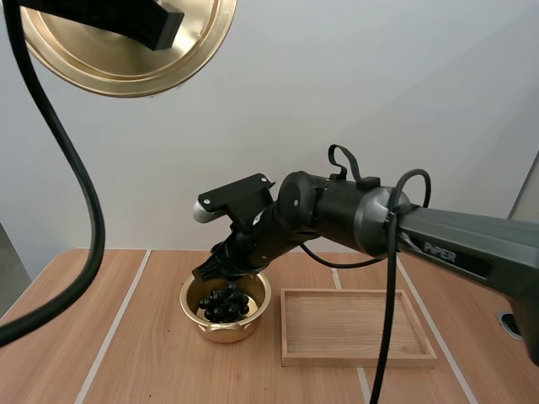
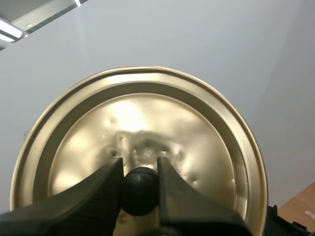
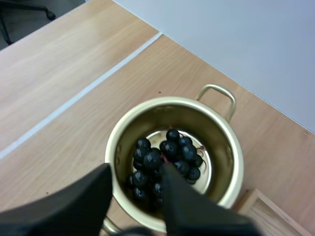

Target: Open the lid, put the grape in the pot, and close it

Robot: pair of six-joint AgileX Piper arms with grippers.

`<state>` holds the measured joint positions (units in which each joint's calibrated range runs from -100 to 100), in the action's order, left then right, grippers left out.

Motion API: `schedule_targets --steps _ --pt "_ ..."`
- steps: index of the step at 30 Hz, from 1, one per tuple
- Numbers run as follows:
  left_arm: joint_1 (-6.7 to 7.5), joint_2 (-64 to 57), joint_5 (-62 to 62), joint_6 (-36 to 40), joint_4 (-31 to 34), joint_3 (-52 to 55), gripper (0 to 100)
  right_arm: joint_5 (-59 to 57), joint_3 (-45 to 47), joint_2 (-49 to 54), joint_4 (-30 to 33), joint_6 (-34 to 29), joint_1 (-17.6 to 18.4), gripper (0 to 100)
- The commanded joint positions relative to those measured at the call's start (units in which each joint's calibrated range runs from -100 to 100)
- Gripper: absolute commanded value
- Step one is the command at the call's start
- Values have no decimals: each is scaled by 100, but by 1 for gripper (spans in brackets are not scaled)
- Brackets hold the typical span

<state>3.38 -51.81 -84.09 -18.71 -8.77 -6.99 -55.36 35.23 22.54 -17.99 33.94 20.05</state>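
My right gripper hangs open just over the pot, with the grapes lying inside. My left gripper pinches the lid by its knob, high and left of the pot. I judge the lid must come down and to the right once the right arm clears.

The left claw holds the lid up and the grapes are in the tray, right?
Not quite. The left claw does hold the lid up, but the grapes are in the pot, not the tray, as the right wrist view shows.
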Motion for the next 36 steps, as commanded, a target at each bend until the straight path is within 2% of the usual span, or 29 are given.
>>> schedule_targets --steps 1,6,14,23,28,32,36 --pt "14 -29 275 178 94 -62 0 -314 336 542 417 -290 -79 0" --pt "14 84 536 345 334 -62 0 -546 1024 1469 417 -302 -275 0" --pt "14 917 -127 345 363 81 0 -1717 1818 3459 417 -302 -732 0" --pt "14 1772 327 195 303 1661 0 -3224 1818 5276 417 -390 -1006 0" --pt "14 1907 1042 -85 111 2699 0 -3583 1818 5692 369 -413 -1101 0" --pt "14 2081 1318 -737 -532 3555 0 -3619 1818 5768 369 -413 -1101 0" --pt "14 2424 1359 -1141 -856 3997 0 -3619 1818 5768 369 -413 -1101 0"
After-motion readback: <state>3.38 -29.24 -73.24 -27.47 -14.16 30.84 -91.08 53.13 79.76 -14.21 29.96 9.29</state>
